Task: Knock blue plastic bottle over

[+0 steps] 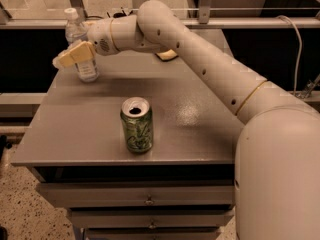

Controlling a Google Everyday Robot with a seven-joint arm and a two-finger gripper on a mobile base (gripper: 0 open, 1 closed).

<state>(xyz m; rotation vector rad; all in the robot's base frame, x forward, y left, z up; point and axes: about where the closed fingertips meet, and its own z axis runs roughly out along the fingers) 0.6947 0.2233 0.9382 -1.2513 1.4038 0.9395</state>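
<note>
The blue plastic bottle [76,33] is a slim clear bottle with a white cap and a pale label. It stands upright at the far left corner of the grey table [200,119]. My gripper [73,56] reaches in from the right and lies across the front of the bottle's middle, covering part of the label. Its beige fingers [80,53] are wide open and hold nothing. They appear to touch the bottle.
A green soda can [136,124], open on top, stands at the table's front centre. A yellow sponge [167,55] lies at the back, mostly hidden behind my arm. Drawers [145,199] sit under the tabletop. The left table edge is close to the bottle.
</note>
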